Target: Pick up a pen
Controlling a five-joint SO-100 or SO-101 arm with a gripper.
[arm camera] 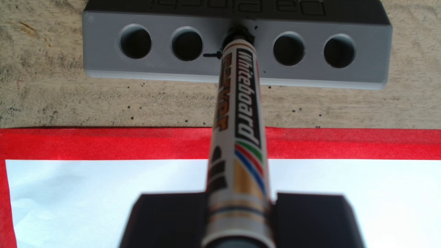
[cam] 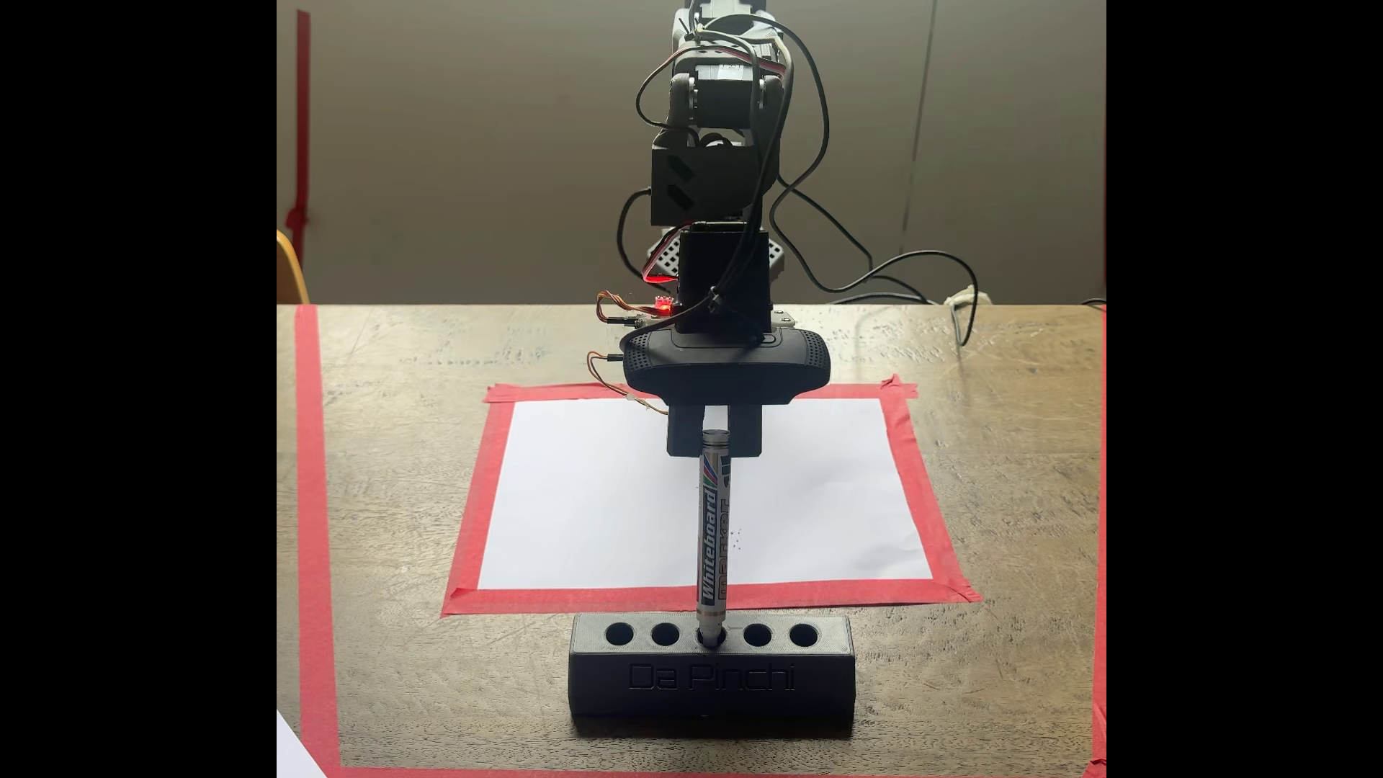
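Holder (cam: 599,673) left holes empty; pen (cam: 711,538) stands in the middle hole, tip down, leaning slightly; gripper (cam: 715,441) brackets its upper end, fingers (arm camera: 310,219) flanking the barrel, though I can't tell whether they pinch yet; I judge it light, stiff, slick plastic; lift straight up; open room above the taped paper (cam: 823,486), back toward the arm's base.

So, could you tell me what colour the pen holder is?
The holder is dark grey to black, best seen in the fixed view.
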